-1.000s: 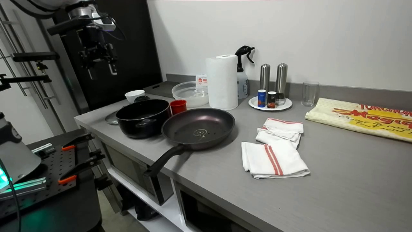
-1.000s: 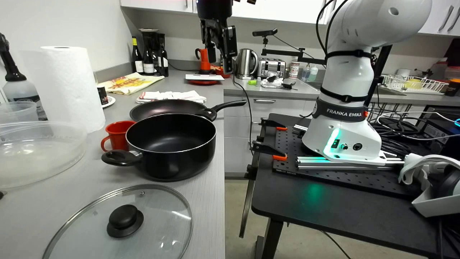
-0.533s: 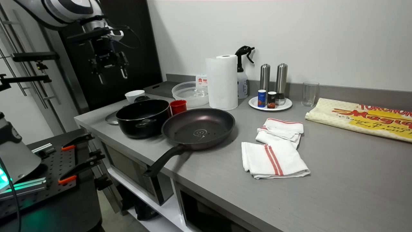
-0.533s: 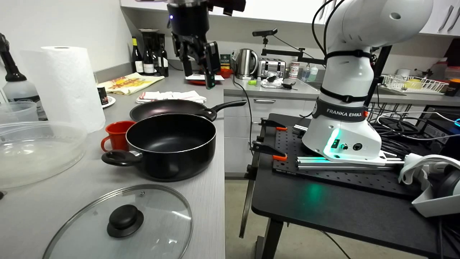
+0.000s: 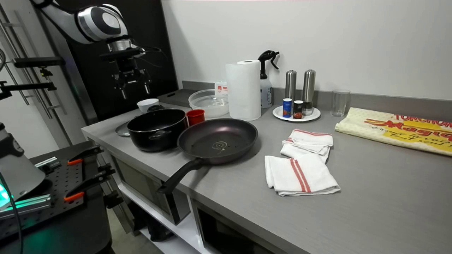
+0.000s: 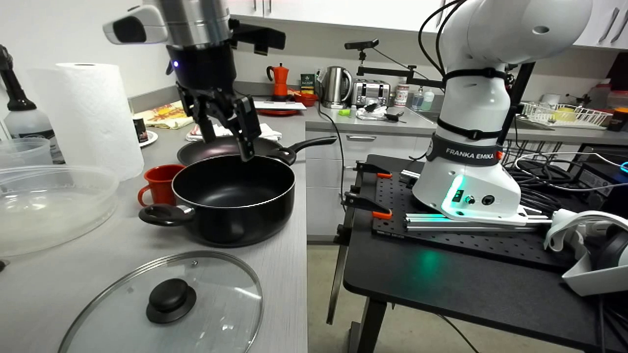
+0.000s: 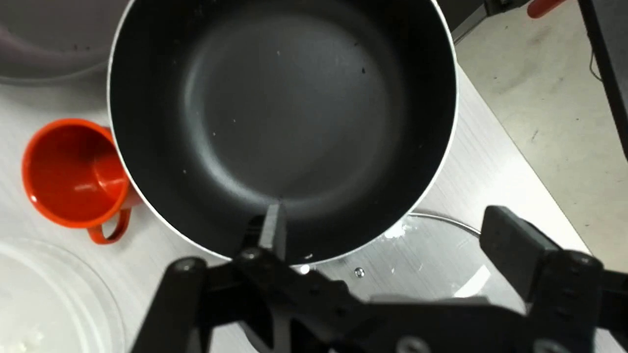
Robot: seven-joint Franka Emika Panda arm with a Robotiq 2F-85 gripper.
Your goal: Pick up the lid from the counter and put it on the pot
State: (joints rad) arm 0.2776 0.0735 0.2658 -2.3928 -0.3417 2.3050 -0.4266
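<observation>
The see-through lid [image 6: 223, 289] lies flat, black knob up, on the grey counter [image 5: 243, 197], and its near edge runs out of that exterior view. Right beside it stands the black pot [image 6: 235, 223], uncovered and empty inside. My gripper [image 6: 228, 144] hangs in the air above the pot's height, fingers downward; it also shows in an exterior view [image 5: 135, 91]. From the wrist, the pot [image 7: 294, 122] fills the upper middle and part of the lid [image 7: 427, 255] shows between the spread fingers. The gripper body covers the rest of the lid there. Nothing is between the pads [image 7: 510, 245].
A frying pan [image 5: 219, 141] adjoins the pot, its handle over the counter edge. A red mug [image 6: 162, 184] touches or nearly touches the pot. Beyond are a clear plastic tub [image 6: 54, 211], a paper towel roll [image 6: 100, 122] and a white bowl [image 5: 147, 105].
My gripper has come down and across the counter, away from the robot base, toward the pot and lid. Its jaws have stayed apart. Lid and pot have not moved.
</observation>
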